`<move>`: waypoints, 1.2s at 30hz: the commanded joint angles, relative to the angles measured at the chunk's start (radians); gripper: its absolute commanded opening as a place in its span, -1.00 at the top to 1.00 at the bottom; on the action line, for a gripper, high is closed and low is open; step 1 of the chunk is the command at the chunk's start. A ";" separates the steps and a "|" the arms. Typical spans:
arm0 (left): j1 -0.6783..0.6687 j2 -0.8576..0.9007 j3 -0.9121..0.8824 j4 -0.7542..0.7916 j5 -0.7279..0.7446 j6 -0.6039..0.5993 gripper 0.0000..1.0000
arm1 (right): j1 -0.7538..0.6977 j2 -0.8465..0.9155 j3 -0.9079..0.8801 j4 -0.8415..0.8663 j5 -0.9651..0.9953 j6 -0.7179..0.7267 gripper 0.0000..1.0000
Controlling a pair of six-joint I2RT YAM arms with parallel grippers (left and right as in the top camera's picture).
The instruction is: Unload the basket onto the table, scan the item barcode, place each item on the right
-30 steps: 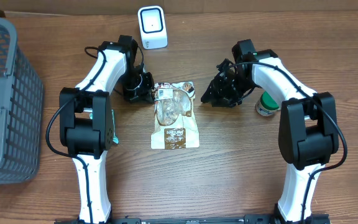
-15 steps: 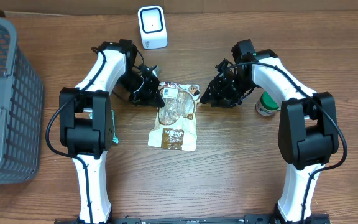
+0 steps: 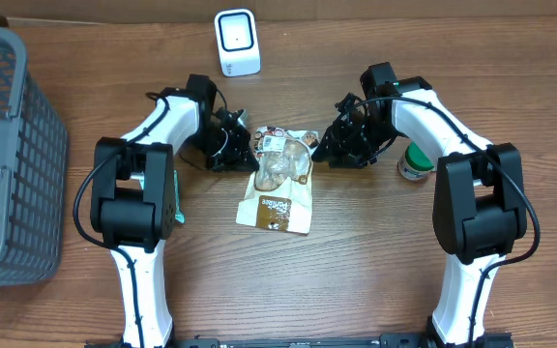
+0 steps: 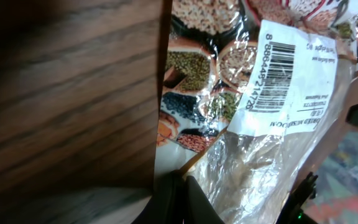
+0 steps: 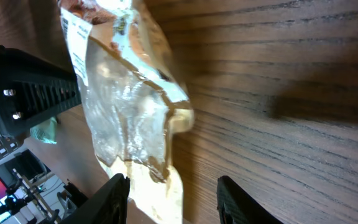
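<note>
Overhead: left end effector pinches the pouch.

The overhead view is bright and even, with only soft shadows on the table. The left wrist view is dark in its top left corner, and the bag shines with white glare. In the right wrist view the bag is blurry and shiny, but the wood looks sharp.
</note>
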 commanded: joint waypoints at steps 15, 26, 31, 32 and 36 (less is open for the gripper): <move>-0.026 0.040 -0.059 0.020 -0.090 -0.079 0.92 | 0.065 0.009 -0.223 0.260 -0.134 0.036 -0.23; -0.026 0.040 -0.060 0.018 -0.091 -0.078 0.91 | 0.177 0.008 -0.290 0.523 -0.149 0.270 0.22; -0.026 0.040 -0.059 0.015 -0.091 -0.078 0.91 | 0.146 0.008 -0.290 0.522 -0.175 0.263 0.36; -0.026 0.040 -0.059 0.016 -0.091 -0.078 0.92 | 0.138 0.008 -0.290 0.521 -0.179 0.263 0.38; -0.026 0.040 -0.059 0.015 -0.091 -0.078 0.91 | 0.090 0.008 -0.290 0.486 -0.198 0.222 0.37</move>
